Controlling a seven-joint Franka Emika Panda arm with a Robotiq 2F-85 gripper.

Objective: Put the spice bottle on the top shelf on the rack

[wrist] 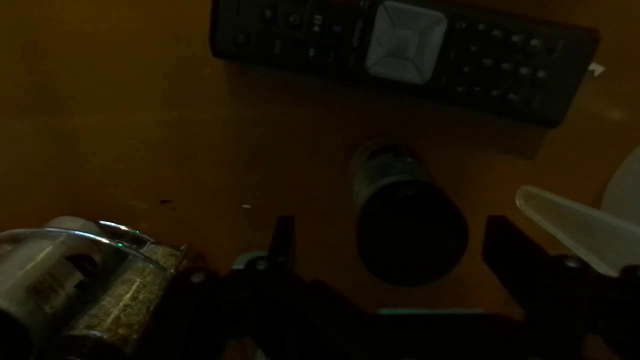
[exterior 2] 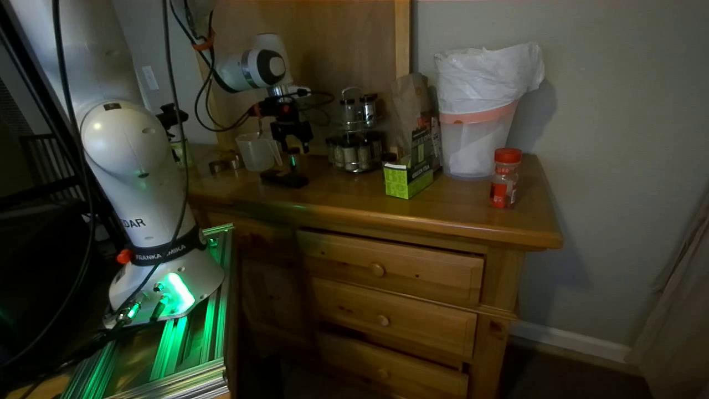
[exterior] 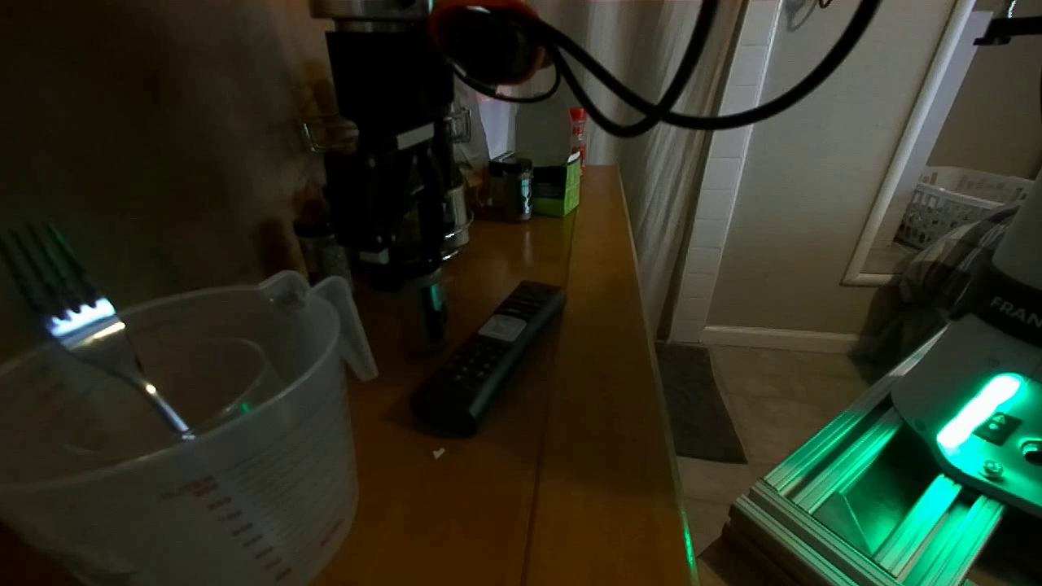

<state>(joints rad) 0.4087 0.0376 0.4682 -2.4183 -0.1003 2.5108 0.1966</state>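
The spice bottle, a small jar with a black lid, stands upright on the wooden dresser top. It shows in both exterior views (exterior: 433, 313) (exterior 2: 294, 159) and in the wrist view (wrist: 410, 232). My gripper (wrist: 390, 222) is open, its fingers on either side of the lid with gaps, the right finger nearer. In both exterior views the gripper (exterior: 404, 273) (exterior 2: 296, 147) points down just above the bottle. The rack (exterior 2: 354, 139) holds several jars on two tiers; its top shelf (exterior 2: 361, 128) carries shiny-lidded jars. In an exterior view my gripper hides most of the rack.
The black remote (exterior: 492, 350) lies beside the bottle. The clear measuring jug (exterior: 269, 480) with a fork (exterior: 122, 358) stands close by, its handle (wrist: 565, 225) near my right finger. Past the rack are a green box (exterior 2: 410, 180), a white-lined bin (exterior 2: 479, 133) and a red-topped bottle (exterior 2: 505, 177).
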